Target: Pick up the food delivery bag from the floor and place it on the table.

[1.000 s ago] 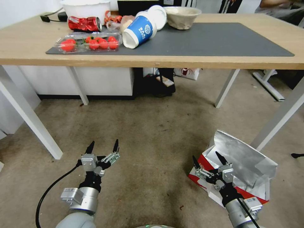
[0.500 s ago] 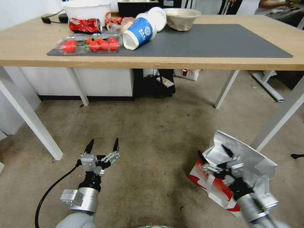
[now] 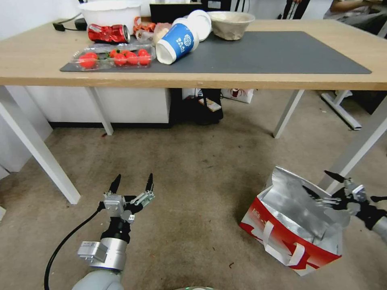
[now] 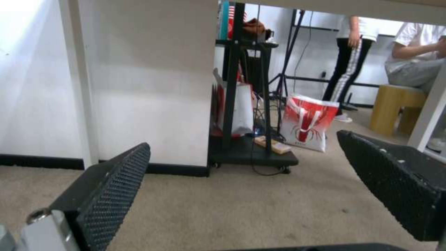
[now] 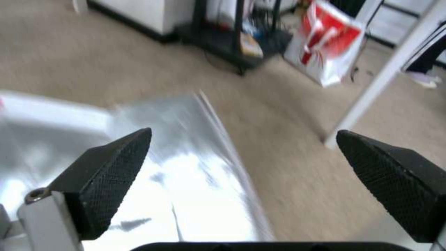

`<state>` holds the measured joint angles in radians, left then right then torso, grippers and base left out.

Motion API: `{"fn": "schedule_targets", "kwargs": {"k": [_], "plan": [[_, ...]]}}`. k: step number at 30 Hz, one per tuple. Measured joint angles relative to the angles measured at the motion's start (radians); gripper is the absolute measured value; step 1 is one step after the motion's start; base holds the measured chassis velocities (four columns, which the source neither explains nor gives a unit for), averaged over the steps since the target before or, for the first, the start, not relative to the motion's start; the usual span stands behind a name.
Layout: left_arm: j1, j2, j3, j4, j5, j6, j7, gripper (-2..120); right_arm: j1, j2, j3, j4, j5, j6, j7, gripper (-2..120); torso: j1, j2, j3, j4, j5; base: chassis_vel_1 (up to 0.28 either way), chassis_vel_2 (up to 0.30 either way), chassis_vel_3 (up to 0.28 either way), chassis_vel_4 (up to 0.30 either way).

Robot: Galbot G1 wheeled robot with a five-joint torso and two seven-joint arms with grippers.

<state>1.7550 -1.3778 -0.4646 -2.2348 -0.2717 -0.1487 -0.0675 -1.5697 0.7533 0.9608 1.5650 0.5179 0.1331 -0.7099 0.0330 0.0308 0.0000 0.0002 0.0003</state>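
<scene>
The food delivery bag (image 3: 282, 237) stands open on the floor (image 3: 193, 169) at the lower right, its red face with white strap handles turned toward me and its silver foil lining (image 5: 186, 157) showing. My right gripper (image 3: 322, 184) is open at the bag's right upper edge, over the foil flap, with nothing between its fingers (image 5: 111, 174). My left gripper (image 3: 133, 181) hangs open low over the carpet at the lower left, well apart from the bag. The table (image 3: 40, 60) with its dark grey mat (image 3: 274, 52) spans the top of the head view.
A tomato box (image 3: 113, 56), a tipped blue cup (image 3: 177, 40), a crushed red can (image 3: 108, 33), a bowl (image 3: 230, 23) and a white tub crowd the table's left. A white table leg (image 3: 354, 149) rises just behind the bag. A black cart (image 4: 251, 153) and a second red-and-white bag (image 4: 309, 122) sit under the table.
My right gripper has swung to the right, from in front of the bag's red face to its right upper edge, uncovering the face and handles. The left arm has hardly moved.
</scene>
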Motion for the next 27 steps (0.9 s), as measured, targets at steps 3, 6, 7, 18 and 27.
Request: {"fn": "schedule_targets", "kwargs": {"k": [3, 6, 7, 18, 27], "plan": [[-0.001, -0.005, 0.000, 0.000, 0.004, 0.001, 0.000, 100, 0.020, -0.035, -0.012, -0.059, -0.016, 0.000, -0.014, 100, 0.000, 0.000, 0.000, -0.0001, -0.0001, 0.000, 0.000, 0.000, 0.000], [-0.004, -0.014, 0.002, 0.001, 0.011, 0.002, -0.001, 100, 0.047, -0.071, -0.032, -0.132, -0.042, -0.009, -0.043, 100, 0.000, 0.001, 0.000, -0.0003, -0.0002, 0.000, 0.000, 0.000, 0.000], [-0.004, -0.014, 0.002, 0.001, 0.011, 0.002, -0.001, 100, 0.047, -0.071, -0.032, -0.132, -0.042, -0.009, -0.043, 100, 0.000, 0.001, 0.000, -0.0003, -0.0002, 0.000, 0.000, 0.000, 0.000], [-0.003, -0.030, 0.005, 0.008, 0.018, 0.004, -0.002, 100, 0.121, -0.084, -0.109, -0.253, -0.152, -0.021, -0.117, 100, 0.000, 0.001, 0.000, -0.0002, -0.0002, 0.000, 0.000, 0.000, 0.000], [0.001, -0.032, 0.002, 0.009, 0.022, 0.001, -0.003, 100, 0.160, -0.068, -0.136, -0.305, -0.188, -0.018, -0.139, 97, 0.000, 0.002, 0.000, -0.0002, -0.0002, 0.000, 0.000, 0.000, 0.000]]}}
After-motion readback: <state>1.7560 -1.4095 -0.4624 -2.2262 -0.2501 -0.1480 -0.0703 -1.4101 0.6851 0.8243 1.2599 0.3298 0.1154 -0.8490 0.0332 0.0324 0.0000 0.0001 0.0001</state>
